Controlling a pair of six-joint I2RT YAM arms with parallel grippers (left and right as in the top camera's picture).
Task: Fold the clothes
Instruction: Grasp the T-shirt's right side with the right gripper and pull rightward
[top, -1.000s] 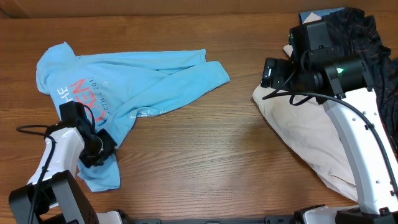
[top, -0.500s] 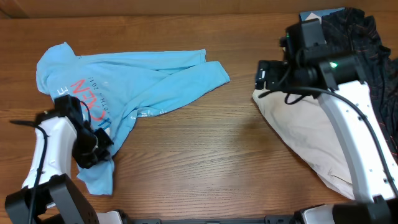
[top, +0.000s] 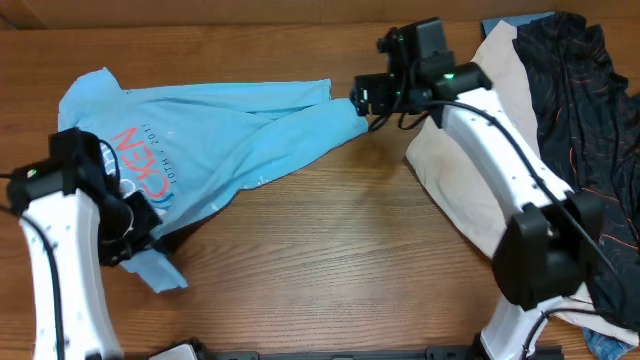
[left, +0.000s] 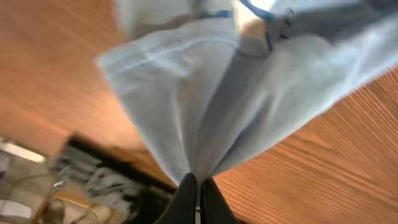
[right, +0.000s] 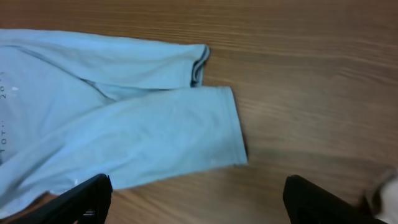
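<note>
Light blue T-shirt (top: 235, 135) crumpled, lettering (top: 145, 165) sideways (coral, white)

On the brown wooden table (top: 340, 260), the light blue short-sleeved cotton T-shirt with white and coral-red lettering (top: 230, 135) lies spread across the left half, one end of it reaching toward the middle at the far side. The left gripper (left: 196, 186) sits at the shirt's near-left corner, a fold of the cloth pinched between its fingers. The right gripper (top: 366, 98) hangs just beside the shirt's far right end, jaws apart with nothing between them. Further right lies the cream soft garment (top: 470, 200), with the black orange-lined garment (top: 580, 100) overlapping its right side; the right arm crosses above the cream one.
</note>
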